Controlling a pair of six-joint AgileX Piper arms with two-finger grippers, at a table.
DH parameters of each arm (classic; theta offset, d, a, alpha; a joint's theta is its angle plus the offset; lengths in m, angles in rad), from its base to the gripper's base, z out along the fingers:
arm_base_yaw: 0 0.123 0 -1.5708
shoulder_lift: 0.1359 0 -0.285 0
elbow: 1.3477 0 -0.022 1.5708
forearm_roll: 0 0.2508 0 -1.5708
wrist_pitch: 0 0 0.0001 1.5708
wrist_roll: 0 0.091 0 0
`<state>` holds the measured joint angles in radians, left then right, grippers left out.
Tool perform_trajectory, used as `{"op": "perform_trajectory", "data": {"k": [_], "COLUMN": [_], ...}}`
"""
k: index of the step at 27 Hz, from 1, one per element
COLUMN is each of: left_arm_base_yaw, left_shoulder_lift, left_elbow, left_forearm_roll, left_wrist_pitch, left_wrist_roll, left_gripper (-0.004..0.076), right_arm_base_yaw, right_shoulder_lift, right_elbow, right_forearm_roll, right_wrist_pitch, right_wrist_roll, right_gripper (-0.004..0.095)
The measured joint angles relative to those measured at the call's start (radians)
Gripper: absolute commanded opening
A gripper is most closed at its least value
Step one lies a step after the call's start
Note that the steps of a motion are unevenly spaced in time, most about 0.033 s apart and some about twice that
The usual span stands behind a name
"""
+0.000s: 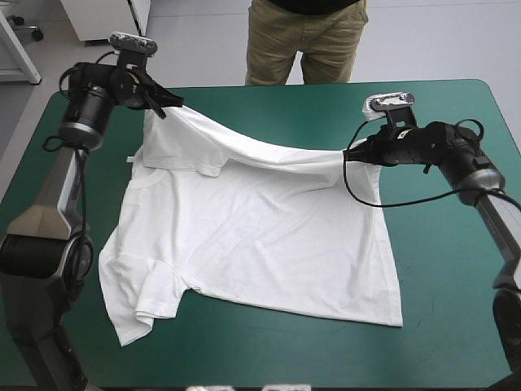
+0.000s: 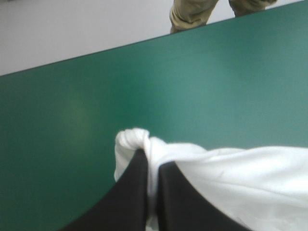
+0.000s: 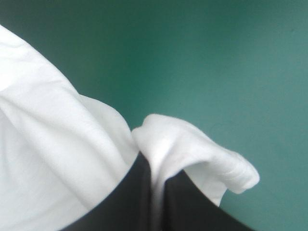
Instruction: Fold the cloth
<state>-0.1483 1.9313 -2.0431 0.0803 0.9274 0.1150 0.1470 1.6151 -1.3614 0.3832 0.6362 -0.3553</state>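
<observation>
**High view.** You will find the T-shirt point(image 1: 260, 244) on the teal-green cover point(image 1: 456, 269), around the table's middle. Most of it lies spread and nearly flat. One short sleeve is crumpled toward the near left corner, and a straight edge runs along the near right side. The far edge is raised off the table and strung between both grippers, sagging in a shallow curve at mid-span. The left gripper point(image 1: 167, 104) holds its end near the far left corner of the table. The right gripper point(image 1: 352, 153) holds the other end over the right half, lower and nearer than the left one.

**Left wrist view.** Check the left gripper point(image 2: 153, 161): its black fingers are all but closed, with a thin fold of white fabric clamped between them. A small bunch of T-shirt point(image 2: 240, 173) stands out just past the tips, and the rest trails off to one side. Bare cover point(image 2: 192, 86) lies ahead, up to the table's edge.

**Right wrist view.** The right gripper point(image 3: 156, 166) is likewise clamped on the T-shirt point(image 3: 48, 144), with a rolled lip of cloth projecting beyond the tips. This close, you cannot tell which part of the garment it is. Bare cover point(image 3: 216, 57) fills the background.
</observation>
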Motion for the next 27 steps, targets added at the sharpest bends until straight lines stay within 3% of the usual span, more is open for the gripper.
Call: {"op": "perform_trajectory", "data": {"k": [5,7,10,13,15,17,18,27], "left_arm_base_yaw": [0.000,0.000,0.000,0.000,0.000,0.000,0.000,0.001], "left_shoulder_lift": [0.160,0.181,0.194,0.196,0.196,0.196,0.195,0.028], "left_elbow": [0.000,0.000,0.000,0.000,0.000,0.000,0.000,0.000], "left_forearm_roll": [-0.010,-0.010,-0.010,-0.010,-0.011,-0.011,-0.010,0.041], "left_wrist_pitch": [-0.073,-0.076,-0.077,-0.078,-0.075,-0.058,-0.043,0.087], "left_wrist_roll": [-0.028,-0.030,-0.032,-0.035,-0.035,-0.035,-0.035,-0.035], "left_gripper": [-0.0009,0.0004,0.0106,0.0316,0.0453,0.0542,0.0549,0.0501], "right_arm_base_yaw": [-0.050,-0.063,-0.080,-0.090,-0.090,-0.090,-0.090,-0.090], "right_shoulder_lift": [0.201,0.244,0.316,0.373,0.398,0.409,0.410,0.367], "right_elbow": [-0.157,-0.218,-0.313,-0.401,-0.445,-0.479,-0.494,-0.626], "right_forearm_roll": [0.015,0.015,0.015,0.015,0.014,0.014,0.010,-0.012], "right_wrist_pitch": [-0.071,-0.051,0.019,0.088,0.110,0.116,0.117,0.203], "right_wrist_roll": [-0.003,-0.004,-0.013,-0.017,-0.017,-0.013,-0.007,0.023], "right_gripper": [-0.0008,0.0052,0.0284,0.0588,0.0704,0.0707,0.0690,0.0590]}}
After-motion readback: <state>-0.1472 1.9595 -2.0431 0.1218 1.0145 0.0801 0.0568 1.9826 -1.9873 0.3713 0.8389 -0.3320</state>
